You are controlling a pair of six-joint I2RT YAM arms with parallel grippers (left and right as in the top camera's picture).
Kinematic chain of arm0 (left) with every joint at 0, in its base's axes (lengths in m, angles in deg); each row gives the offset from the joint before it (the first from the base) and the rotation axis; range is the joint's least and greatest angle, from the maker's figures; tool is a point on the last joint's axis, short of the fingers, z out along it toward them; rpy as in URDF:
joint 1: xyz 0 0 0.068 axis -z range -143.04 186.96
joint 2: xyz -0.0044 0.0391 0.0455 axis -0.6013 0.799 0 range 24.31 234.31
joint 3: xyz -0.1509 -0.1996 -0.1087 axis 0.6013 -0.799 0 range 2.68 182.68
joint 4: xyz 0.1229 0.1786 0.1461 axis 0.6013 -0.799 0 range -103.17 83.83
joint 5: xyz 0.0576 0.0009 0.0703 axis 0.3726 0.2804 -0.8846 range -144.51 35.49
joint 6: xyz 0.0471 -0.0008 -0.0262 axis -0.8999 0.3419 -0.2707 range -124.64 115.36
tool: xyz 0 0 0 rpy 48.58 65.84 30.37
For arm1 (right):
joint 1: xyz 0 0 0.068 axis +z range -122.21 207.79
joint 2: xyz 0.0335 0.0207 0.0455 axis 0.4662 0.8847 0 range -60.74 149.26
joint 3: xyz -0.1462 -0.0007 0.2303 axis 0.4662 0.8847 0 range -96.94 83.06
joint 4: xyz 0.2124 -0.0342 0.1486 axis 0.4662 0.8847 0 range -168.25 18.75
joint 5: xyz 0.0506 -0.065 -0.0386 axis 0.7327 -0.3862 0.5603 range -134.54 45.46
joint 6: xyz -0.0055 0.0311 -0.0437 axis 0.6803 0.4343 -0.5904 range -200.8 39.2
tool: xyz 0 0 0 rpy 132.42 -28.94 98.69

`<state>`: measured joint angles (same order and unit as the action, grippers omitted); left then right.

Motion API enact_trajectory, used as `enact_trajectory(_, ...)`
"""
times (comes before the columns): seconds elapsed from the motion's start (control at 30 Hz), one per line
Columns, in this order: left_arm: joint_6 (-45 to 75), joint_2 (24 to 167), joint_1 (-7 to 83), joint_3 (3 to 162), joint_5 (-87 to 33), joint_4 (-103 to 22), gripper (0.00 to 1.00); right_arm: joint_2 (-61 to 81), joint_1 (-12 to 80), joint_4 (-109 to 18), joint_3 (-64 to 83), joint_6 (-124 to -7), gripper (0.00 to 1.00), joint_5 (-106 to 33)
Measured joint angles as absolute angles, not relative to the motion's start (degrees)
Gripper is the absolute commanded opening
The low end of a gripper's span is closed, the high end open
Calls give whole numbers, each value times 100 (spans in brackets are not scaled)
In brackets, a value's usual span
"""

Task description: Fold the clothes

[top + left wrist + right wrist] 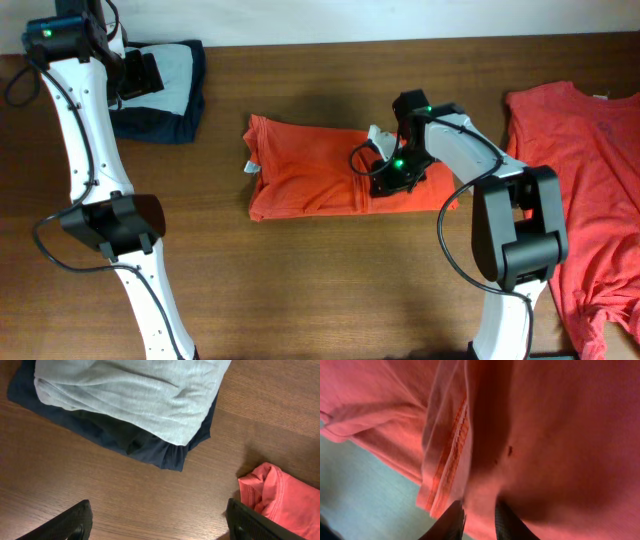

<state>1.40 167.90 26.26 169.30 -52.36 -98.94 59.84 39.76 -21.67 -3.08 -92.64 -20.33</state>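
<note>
A folded orange-red T-shirt point(310, 180) lies across the middle of the table. My right gripper point(385, 178) is down on its right end. In the right wrist view its jaws point(480, 516) stand close together with a small gap between them over the red cloth point(545, 435), beside a stitched hem point(449, 452). A second orange-red T-shirt point(590, 170) lies spread out at the right edge. My left gripper point(135, 75) hangs open over the far left of the table, its jaws point(159, 514) wide apart above bare wood, with a corner of the folded shirt point(285, 502) beside its right finger.
A pile of folded clothes, pale grey on navy point(165, 90), sits at the back left, just ahead of the left gripper point(135, 395). The brown wooden table point(300, 290) runs along the front. Both arm bases stand at the near edge.
</note>
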Motion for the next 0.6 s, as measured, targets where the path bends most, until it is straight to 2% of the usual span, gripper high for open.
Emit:
enact_trajectory(0.17,140,16790,2626,16930,-5238,-9900,85,5986,3936,-1699,-649,-9259,33,-1755)
enact_trajectory(0.23,140,16790,2626,16930,-5219,-9929,85,5984,3779,-1240,-1307,-9261,38,-1688)
enact_trajectory(0.4,140,16790,2626,16930,-4865,-9968,83,5916,2802,-786,-2586,-9229,48,-1592)
enact_trajectory(0.47,145,16790,2646,16930,-4642,-9966,79,5901,2389,-694,-2597,-9211,51,-1592)
enact_trajectory(0.6,162,16790,2843,16930,-4215,-9948,79,5898,1867,-934,-2254,-9205,52,-1611)
